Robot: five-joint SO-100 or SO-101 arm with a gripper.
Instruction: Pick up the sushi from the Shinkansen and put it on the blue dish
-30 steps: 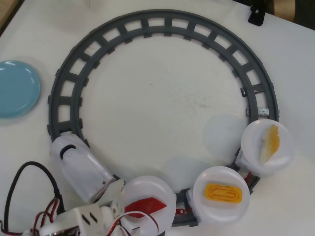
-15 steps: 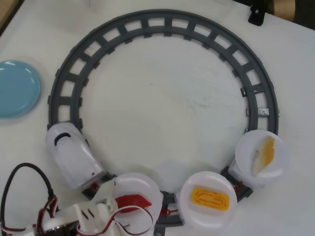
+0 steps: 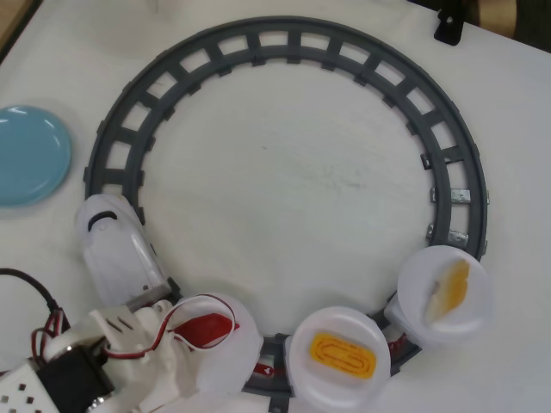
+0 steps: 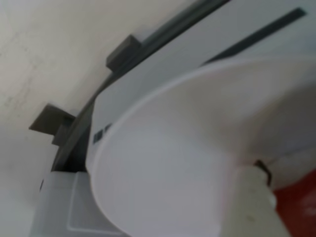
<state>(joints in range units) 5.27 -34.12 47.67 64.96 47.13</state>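
Tool over sushi, plate-edge

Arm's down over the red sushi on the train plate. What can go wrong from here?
1. The Shinkansen sits on a curved track; if it rolls, the sushi could slip out from between the jaws.
2. The gripper crowds the white plate rim; it may tip the plate or derail the car.
3. The blue dish lies half out of frame.

arm: low, lower-left in overhead view | jaws: state unclear
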